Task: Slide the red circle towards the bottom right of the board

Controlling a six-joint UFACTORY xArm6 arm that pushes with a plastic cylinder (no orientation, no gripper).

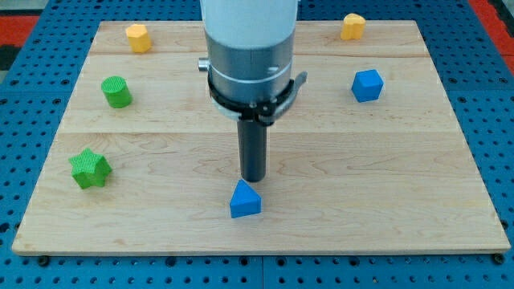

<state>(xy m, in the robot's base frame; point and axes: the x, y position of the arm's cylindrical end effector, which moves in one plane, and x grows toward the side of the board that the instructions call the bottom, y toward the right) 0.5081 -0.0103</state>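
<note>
No red circle shows in the camera view; it may be hidden behind the arm. My tip [254, 178] stands near the board's middle, just behind a blue triangular block [245, 200]. A blue cube [367, 85] lies at the view's upper right. A yellow block [352, 26] lies at the top right edge and another yellow block [138, 38] at the top left. A green cylinder [117, 91] and a green star [90, 168] lie at the view's left.
The wooden board [385, 201] lies on a blue pegboard surface [16, 160]. The arm's wide white and grey body [249, 48] hides the top middle of the board.
</note>
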